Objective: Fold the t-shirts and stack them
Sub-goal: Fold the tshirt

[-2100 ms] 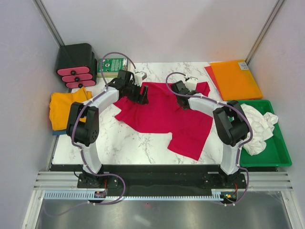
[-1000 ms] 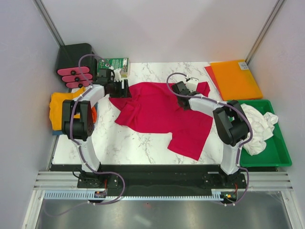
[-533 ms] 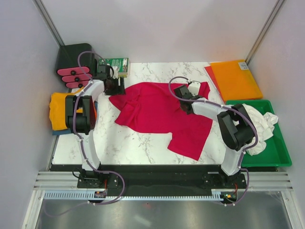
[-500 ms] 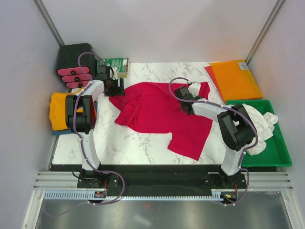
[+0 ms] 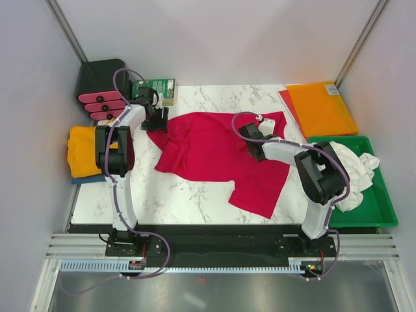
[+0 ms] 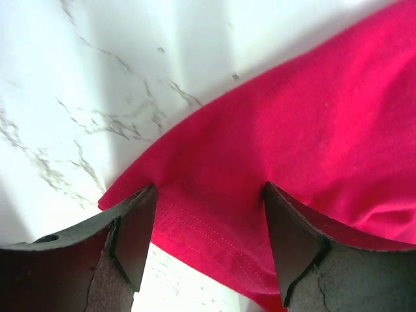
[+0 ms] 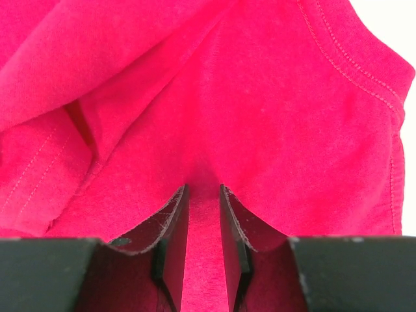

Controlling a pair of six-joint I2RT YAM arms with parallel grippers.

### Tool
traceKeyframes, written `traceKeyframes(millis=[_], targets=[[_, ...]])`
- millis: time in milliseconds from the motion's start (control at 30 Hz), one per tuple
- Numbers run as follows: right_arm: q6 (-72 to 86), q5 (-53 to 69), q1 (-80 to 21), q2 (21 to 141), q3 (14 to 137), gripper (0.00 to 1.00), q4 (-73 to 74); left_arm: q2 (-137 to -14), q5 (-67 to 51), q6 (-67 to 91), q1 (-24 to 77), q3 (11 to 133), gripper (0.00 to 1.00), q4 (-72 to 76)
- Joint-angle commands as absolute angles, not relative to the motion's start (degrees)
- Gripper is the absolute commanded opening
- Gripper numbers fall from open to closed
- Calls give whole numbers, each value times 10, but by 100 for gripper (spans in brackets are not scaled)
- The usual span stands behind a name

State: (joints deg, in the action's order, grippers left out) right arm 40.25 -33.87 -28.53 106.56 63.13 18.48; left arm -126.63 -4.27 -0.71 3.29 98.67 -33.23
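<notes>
– While I've got the overhead view up, where's the shirt you're working on?

– I see the crimson t-shirt (image 5: pixel 214 153) spread loosely on the marble tabletop (image 5: pixel 175 195), roughly in the middle. It's rumpled rather than flat, and one part trails toward the near right.

– And your left hand?

– My left hand (image 6: pixel 208 214) is at the shirt's far-left corner. It's released, with the jaws wide apart. Both fingertips are planted on the cloth just inside the stitched hem, and bare marble shows just beyond that edge. Nothing is gripped there.

– The right one?

– My right hand (image 7: pixel 203 208) is down on the far-right part of the same shirt, near a seamed edge. Its jaws are drawn close together with the red cloth lying flat between them. The creases don't run in toward the gap, so I read it as only resting on the fabric.

– Anything else around?

– A yellow t-shirt (image 5: pixel 81 149) lies folded at the left edge of the tabletop. A white t-shirt (image 5: pixel 354 172) is crumpled in the green tray (image 5: pixel 383 208) on the right. An orange sheet (image 5: pixel 320 107) lies flat at the far right corner, well apart from both hands.
</notes>
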Motion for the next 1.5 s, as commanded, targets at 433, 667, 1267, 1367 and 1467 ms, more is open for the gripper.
traceKeyframes(millis=[433, 667, 1267, 1367, 1467], targets=[[466, -284, -222, 1045, 545, 38, 301, -1385, 45, -63, 16, 1217, 76, -441], [448, -288, -228, 994, 527, 39, 249, -1348, -27, -65, 12, 1224, 78, -429], [424, -304, -265, 1004, 683, 48, 214, -1136, -329, 93, 166, 989, 80, -284], [421, -307, -265, 1006, 688, 48, 214, -1166, -344, 84, 214, 972, 79, -285], [414, -314, -265, 1005, 693, 47, 214, -1192, -342, 70, 249, 968, 78, -285]])
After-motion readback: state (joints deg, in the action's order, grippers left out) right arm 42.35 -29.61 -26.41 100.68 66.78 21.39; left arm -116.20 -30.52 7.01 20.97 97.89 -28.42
